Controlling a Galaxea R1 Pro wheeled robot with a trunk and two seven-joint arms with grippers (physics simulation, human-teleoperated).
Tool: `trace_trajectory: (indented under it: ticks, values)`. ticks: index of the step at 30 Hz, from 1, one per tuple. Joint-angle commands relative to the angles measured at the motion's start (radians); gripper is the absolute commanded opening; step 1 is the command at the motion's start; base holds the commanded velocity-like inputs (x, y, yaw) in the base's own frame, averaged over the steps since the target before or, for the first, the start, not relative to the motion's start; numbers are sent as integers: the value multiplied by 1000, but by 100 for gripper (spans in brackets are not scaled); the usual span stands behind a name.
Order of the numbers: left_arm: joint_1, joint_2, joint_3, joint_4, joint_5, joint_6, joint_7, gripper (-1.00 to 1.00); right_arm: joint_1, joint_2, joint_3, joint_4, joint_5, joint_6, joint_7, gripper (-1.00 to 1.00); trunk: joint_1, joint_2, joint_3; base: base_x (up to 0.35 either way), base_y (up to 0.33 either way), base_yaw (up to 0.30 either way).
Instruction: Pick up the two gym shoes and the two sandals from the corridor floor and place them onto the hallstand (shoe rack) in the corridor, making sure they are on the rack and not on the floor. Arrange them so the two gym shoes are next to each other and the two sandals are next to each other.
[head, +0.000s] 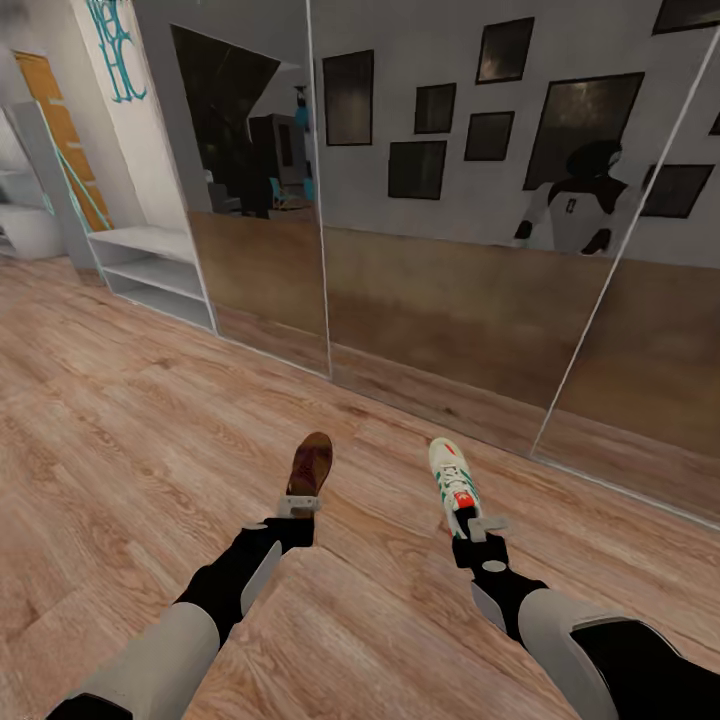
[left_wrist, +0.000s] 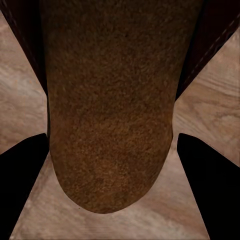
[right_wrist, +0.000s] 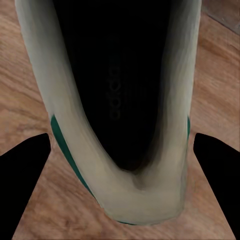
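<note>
My left gripper (head: 302, 503) is shut on the heel end of one dark brown sandal (head: 310, 462), held toe-forward just above the corridor floor (head: 130, 440). In the left wrist view the sandal's brown footbed (left_wrist: 112, 115) sits between the black fingers (left_wrist: 20, 185). One white gym shoe (head: 450, 475) with green stripes and a red tongue patch is clamped at its heel in my right gripper (head: 478, 522). Its dark opening and heel (right_wrist: 125, 150) lie between the fingers (right_wrist: 217, 175). The other shoe and sandal are out of view.
Mirrored sliding doors (head: 450, 250) run along the wall ahead and reflect the robot. A low white unit with open shelves (head: 150, 265) stands at the far left by that wall; I cannot tell if it is the hallstand. Wood floor spreads to the left.
</note>
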Motion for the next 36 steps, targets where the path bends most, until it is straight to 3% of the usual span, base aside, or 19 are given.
trace_trajectory:
  ticks: [1,36]
  values:
    - [0,1,-4,-1,10,4,5,-100,-2,1,7,5,3,-6,-6,-100,0,0,-1,204,214,300]
    - [0,1,-2,-1,10,4,5,-100,5,6,7,5,3,-6,-6,-100,0,0,-1,234,246,300]
